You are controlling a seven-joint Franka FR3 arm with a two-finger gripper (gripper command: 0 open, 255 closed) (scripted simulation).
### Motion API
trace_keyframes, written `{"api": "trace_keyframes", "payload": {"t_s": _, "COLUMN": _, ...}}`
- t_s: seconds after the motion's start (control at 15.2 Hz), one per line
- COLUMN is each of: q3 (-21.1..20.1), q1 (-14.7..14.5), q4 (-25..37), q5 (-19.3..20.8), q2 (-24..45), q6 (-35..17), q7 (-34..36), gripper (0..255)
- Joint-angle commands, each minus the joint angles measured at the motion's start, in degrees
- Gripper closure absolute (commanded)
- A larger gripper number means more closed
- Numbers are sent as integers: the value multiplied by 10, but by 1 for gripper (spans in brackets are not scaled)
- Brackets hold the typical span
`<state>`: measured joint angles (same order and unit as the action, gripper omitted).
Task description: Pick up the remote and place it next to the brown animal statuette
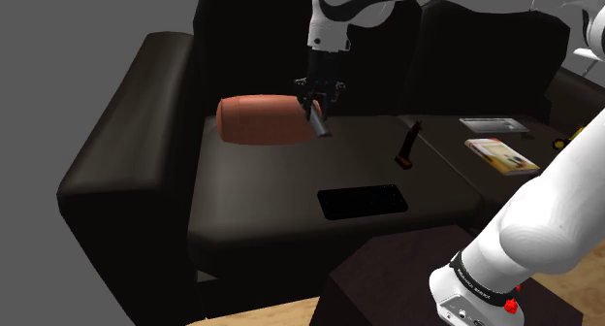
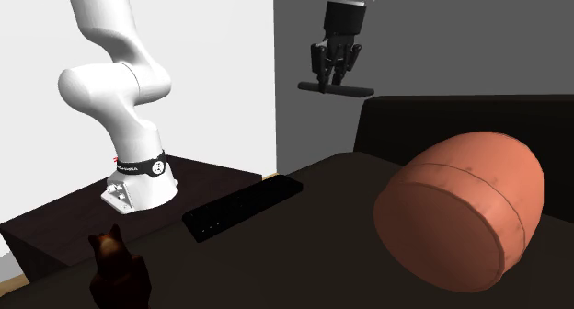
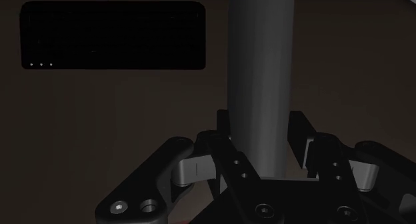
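My gripper (image 1: 316,103) hangs well above the dark sofa seat (image 1: 252,193), shut on a slim grey remote (image 1: 320,127). In the second exterior view the remote (image 2: 337,89) lies level in the gripper (image 2: 333,81), high above the seat. In the wrist view the remote (image 3: 260,76) runs straight out from between the fingers (image 3: 200,168), clasped by the gripper (image 3: 260,166). The brown animal statuette (image 1: 407,146) stands on the seat towards the shoulder view's right. It appears again at the second exterior view's lower left, the statuette (image 2: 118,270) close to the camera.
A reddish-brown cylindrical cushion (image 1: 262,119) lies at the seat's back, under and beside the gripper. A flat black keyboard-like slab (image 1: 364,201) rests near the seat's front edge. A book and a grey keyboard-like item lie on the neighbouring seat. The sofa's armrest (image 1: 126,149) rises on the shoulder view's left.
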<state>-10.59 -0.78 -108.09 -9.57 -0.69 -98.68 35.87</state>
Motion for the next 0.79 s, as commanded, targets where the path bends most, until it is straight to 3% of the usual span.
{"api": "trace_keyframes", "payload": {"t_s": 0.0, "q3": 13, "q1": 13, "q4": -24, "q5": 1, "q2": -19, "q6": -2, "q7": -28, "gripper": 255}}
{"api": "trace_keyframes", "payload": {"t_s": 0.73, "q3": 96, "q1": 81, "q4": -112, "q5": 30, "q2": -100, "q6": 12, "q7": -172, "gripper": 255}}
